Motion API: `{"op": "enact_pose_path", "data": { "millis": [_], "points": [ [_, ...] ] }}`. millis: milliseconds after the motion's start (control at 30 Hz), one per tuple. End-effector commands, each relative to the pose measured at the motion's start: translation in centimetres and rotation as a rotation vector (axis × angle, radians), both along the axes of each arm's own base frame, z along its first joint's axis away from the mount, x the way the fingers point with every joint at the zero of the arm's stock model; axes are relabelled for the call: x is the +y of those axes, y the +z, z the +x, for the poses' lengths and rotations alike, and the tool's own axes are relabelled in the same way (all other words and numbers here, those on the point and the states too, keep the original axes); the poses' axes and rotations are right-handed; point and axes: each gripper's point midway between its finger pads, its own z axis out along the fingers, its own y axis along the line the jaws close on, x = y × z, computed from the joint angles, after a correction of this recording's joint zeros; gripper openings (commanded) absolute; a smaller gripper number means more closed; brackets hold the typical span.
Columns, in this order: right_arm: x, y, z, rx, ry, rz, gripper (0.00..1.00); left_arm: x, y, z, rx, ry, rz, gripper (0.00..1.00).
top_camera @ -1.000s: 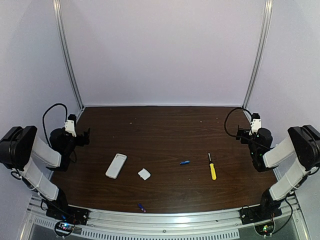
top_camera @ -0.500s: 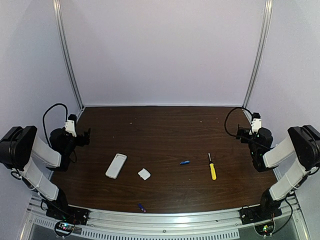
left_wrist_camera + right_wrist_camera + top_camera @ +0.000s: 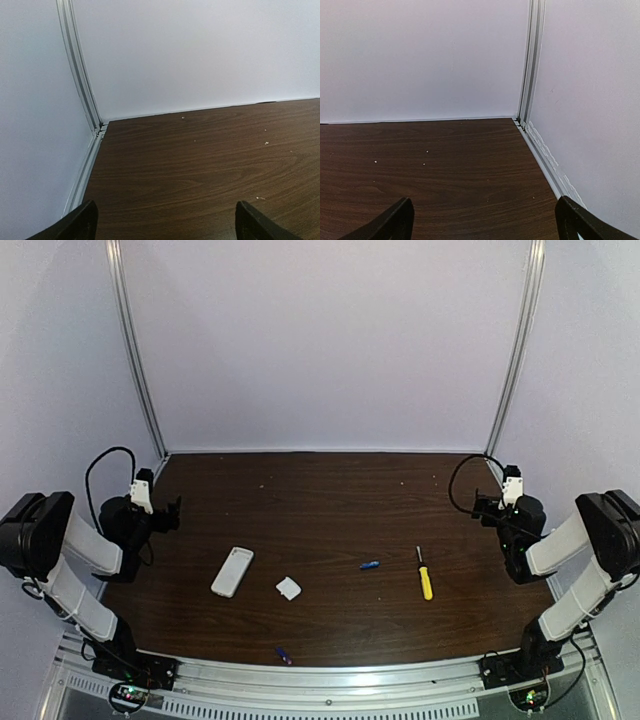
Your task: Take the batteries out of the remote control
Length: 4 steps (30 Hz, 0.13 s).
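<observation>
The white remote control [image 3: 232, 571] lies flat on the dark wooden table [image 3: 330, 500], left of centre. One small blue battery [image 3: 370, 565] lies right of centre; another blue battery [image 3: 284, 654] lies near the front edge. My left gripper [image 3: 172, 510] is open and empty at the far left, well away from the remote. My right gripper [image 3: 482, 510] is open and empty at the far right. In the left wrist view the gripper [image 3: 167, 222] shows only bare table between its fingers; the same holds for the gripper in the right wrist view [image 3: 485, 220].
A small white square cover piece [image 3: 289, 588] lies right of the remote. A yellow-handled screwdriver [image 3: 424, 575] lies at the right. White walls and aluminium frame posts [image 3: 138, 360] close the back and sides.
</observation>
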Motion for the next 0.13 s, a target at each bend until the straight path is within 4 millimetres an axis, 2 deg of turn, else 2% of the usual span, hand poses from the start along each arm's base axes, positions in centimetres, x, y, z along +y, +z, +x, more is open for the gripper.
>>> {"op": "enact_pose_path", "data": {
  "millis": [0, 100],
  "points": [
    [0.20, -0.64, -0.06, 0.016, 0.016, 0.007, 1.00, -0.04, 0.54, -0.02, -0.031, -0.008, 0.011, 0.97],
    [0.19, -0.66, -0.12, 0.016, 0.016, 0.007, 1.00, -0.04, 0.56, -0.02, -0.031, -0.009, 0.011, 0.97]
  ]
}}
